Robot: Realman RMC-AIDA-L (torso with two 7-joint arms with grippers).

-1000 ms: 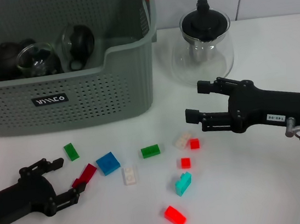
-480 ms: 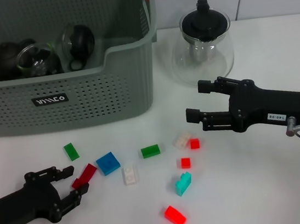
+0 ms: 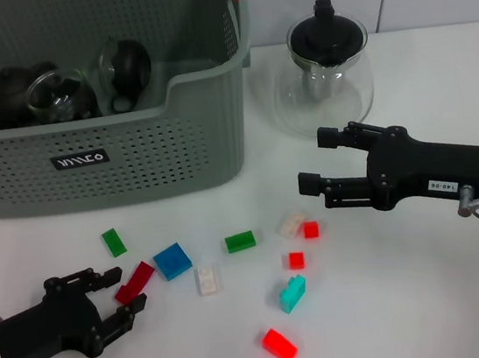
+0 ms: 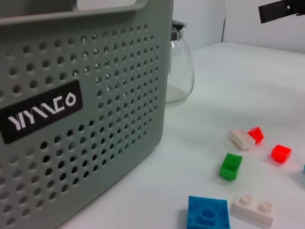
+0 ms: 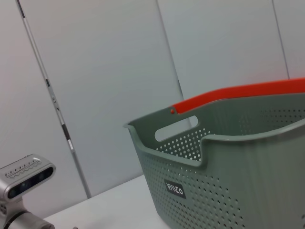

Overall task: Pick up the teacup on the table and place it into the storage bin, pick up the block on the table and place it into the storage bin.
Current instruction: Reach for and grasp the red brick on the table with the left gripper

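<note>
We see the left gripper [image 3: 105, 300] spread open and empty, low on the table, the dark red block [image 3: 135, 281] partly between its fingertips; closing off-centre could, we judge, flick it into the blue block [image 3: 172, 261] beside it. Beyond sits the storage bin [image 3: 99, 184], teaware already inside. Right of the bin, the right gripper [image 3: 317, 165] hovers open near the glass teapot [image 3: 328, 66].

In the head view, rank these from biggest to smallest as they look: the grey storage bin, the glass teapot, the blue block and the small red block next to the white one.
1. storage bin
2. glass teapot
3. blue block
4. small red block

The gaps are all plain in this view, so nearness to the camera does not put the order in doubt.
</note>
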